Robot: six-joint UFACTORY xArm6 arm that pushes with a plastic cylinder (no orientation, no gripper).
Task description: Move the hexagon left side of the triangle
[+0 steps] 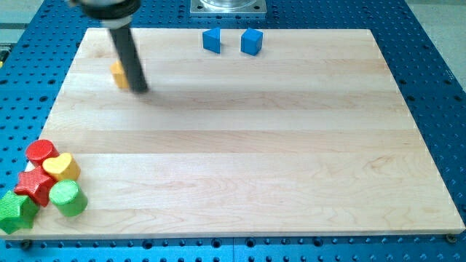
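My dark rod comes down from the view's top left, and my tip (141,90) rests on the board. A small orange-yellow block (118,74) lies just left of the rod and close against it. The rod partly hides it, so I cannot make out its shape. Two blue blocks sit near the board's top edge: a left one (211,40) and a cube-like right one (251,41), both well to the right of my tip. I cannot clearly make out a hexagon.
A cluster sits at the board's bottom left corner: a red cylinder (41,151), a yellow heart-like block (62,167), a red star-like block (33,186), a green cylinder (69,198) and a green block (14,211) overhanging the edge. The wooden board (255,160) lies on a blue perforated table.
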